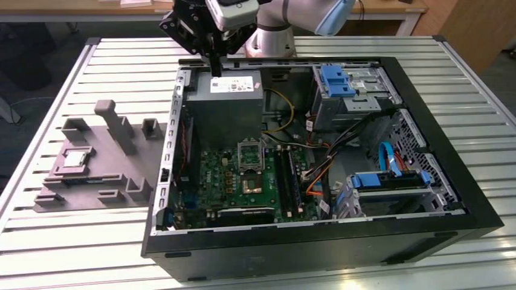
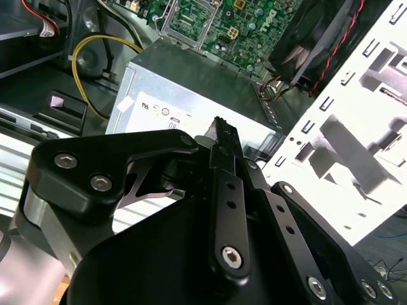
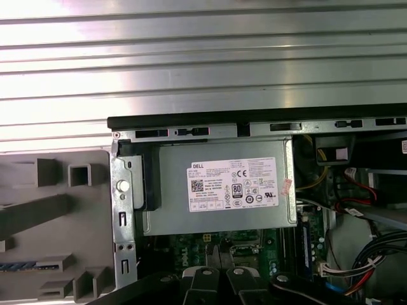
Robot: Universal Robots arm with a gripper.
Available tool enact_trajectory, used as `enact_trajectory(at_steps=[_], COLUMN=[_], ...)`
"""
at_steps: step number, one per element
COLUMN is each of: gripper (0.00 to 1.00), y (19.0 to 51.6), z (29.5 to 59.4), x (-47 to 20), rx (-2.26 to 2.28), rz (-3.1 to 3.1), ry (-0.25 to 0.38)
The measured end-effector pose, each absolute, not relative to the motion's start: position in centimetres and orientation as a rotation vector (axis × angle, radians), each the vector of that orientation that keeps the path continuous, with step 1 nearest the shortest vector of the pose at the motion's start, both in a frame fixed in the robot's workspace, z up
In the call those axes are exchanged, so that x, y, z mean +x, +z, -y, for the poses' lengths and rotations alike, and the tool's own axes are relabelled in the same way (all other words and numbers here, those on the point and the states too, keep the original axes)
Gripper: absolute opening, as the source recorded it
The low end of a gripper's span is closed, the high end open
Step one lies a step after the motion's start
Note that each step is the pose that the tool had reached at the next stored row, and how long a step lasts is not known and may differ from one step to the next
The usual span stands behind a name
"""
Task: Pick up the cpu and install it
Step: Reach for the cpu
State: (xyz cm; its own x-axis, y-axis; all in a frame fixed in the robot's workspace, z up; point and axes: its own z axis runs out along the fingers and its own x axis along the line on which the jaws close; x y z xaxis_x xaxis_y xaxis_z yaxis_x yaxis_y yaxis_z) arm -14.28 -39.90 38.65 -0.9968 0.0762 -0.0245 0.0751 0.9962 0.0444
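the gripper (image 1: 216, 71) hung over the back edge of the open computer case (image 1: 322, 248), its tips just above the power supply (image 1: 229, 112) and close to that unit's white label (image 1: 236, 85). its two fingers were pressed together with nothing between them; in both wrist views the black fingers met as one narrow bar (image 2: 221, 124) (image 3: 219, 251).

the cpu (image 1: 75, 158) lay flat, silver top up, in a square recess of the grey fixture plate (image 1: 105, 181). that plate rested on the slatted metal table (image 1: 81, 241) by the table's edge on the exterior view's left, just beside the case wall. the cpu was well apart from the gripper.

inside the case, the green motherboard (image 1: 241, 181) lay on the floor below the power supply, and the cpu socket (image 1: 250, 155) sat on it with its metal frame around a bare middle. a yellow cable (image 1: 282, 112) looped beside the power supply. a blue drive caddy (image 1: 337, 81) stood toward the case's back corner on the exterior view's right, and another blue caddy (image 1: 387, 181) sat nearer the front corner on that side.

in the first wrist view the labelled power supply (image 3: 216, 222) lay between the case rim (image 3: 254, 121) and the motherboard (image 3: 172, 251), with the grey fixture plate (image 3: 38, 222) outside the case wall.
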Motion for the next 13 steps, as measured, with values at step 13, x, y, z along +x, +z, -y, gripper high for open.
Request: enact_trajectory(at_steps=[13], gripper=[0.11], y=[38.6], z=[39.9], x=[-15.6], rx=[0.118], rz=[-3.113], ry=[0.068])
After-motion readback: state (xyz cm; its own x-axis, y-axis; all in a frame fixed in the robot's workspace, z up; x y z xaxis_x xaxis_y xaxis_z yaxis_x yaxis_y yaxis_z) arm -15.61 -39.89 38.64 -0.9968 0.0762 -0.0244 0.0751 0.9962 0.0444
